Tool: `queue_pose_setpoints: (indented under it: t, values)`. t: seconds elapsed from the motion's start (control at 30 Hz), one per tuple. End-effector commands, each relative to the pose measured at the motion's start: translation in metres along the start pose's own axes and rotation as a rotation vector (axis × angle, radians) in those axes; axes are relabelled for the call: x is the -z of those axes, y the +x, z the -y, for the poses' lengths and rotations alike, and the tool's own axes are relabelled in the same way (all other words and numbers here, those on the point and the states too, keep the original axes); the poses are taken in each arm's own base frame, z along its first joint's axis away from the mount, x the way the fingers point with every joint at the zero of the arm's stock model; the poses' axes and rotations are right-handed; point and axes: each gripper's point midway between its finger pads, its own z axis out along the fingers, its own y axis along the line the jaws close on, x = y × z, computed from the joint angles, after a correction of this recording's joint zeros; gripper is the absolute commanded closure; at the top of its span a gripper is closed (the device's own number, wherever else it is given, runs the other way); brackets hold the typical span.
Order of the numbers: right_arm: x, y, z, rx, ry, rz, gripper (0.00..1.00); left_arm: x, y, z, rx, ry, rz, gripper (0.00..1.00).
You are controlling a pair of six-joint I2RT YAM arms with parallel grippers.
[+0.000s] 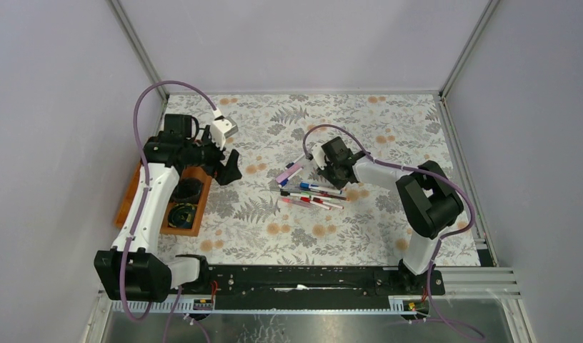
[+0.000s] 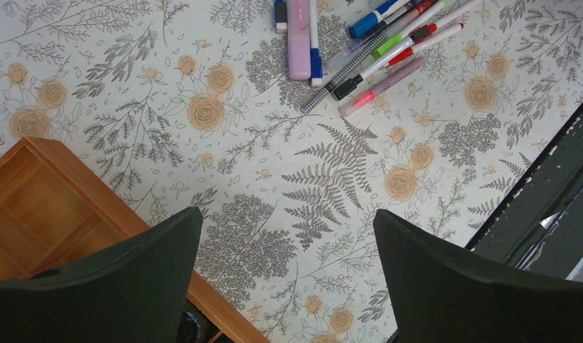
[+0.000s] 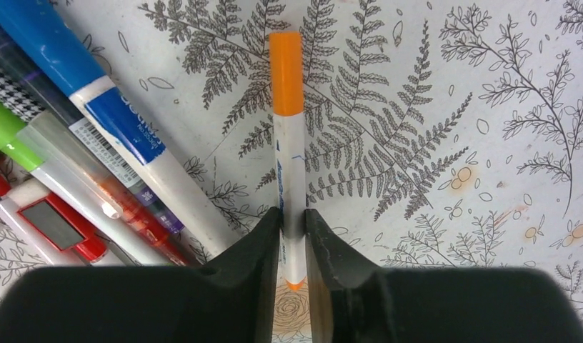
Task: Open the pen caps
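You are pinching the orange pen (image 3: 288, 164) by its white barrel with the right gripper (image 3: 294, 229) closed snug on it, beside the other pens (image 1: 310, 193), leaving the orange cap (image 3: 286, 71) jutting free for the left gripper (image 2: 287, 214), which you are holding wide open and empty near the wooden tray (image 2: 31, 200).

barcode on dark purple pen (image 3: 124, 136), lettering beside it unreadable
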Motion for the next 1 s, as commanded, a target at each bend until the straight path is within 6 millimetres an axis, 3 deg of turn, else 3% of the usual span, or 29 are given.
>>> queue_pose_setpoints:
  t: [0.0, 0.13, 0.3, 0.5, 0.63, 0.73, 0.83, 0.97]
  values:
    - [-0.008, -0.006, 0.000, -0.042, -0.007, -0.007, 0.71, -0.001, 0.007, 0.011, -0.006, 0.039, -0.017, 0.01]
    - [-0.016, -0.009, 0.000, -0.073, -0.028, 0.016, 0.66, -0.001, 0.007, 0.013, -0.010, 0.047, -0.025, 0.01]
    - [-0.017, -0.010, 0.002, -0.127, -0.082, 0.068, 0.68, -0.005, 0.010, 0.016, -0.004, 0.070, -0.031, 0.01]
    - [-0.005, -0.020, 0.015, -0.159, -0.073, 0.119, 0.94, -0.011, 0.009, 0.027, -0.014, 0.115, -0.035, 0.01]
    - [0.030, -0.053, 0.026, -0.151, -0.057, 0.234, 1.00, -0.021, 0.015, 0.039, -0.030, 0.167, -0.051, 0.01]
    - [0.077, -0.089, 0.018, -0.144, -0.117, 0.368, 1.00, -0.028, 0.020, 0.044, -0.048, 0.198, -0.063, 0.01]
    - [0.121, -0.113, -0.017, -0.152, -0.305, 0.477, 1.00, -0.031, 0.025, 0.049, -0.083, 0.233, -0.061, 0.01]
    - [0.160, -0.120, -0.073, -0.158, -0.592, 0.510, 1.00, -0.032, 0.024, 0.064, -0.158, 0.298, -0.020, 0.01]
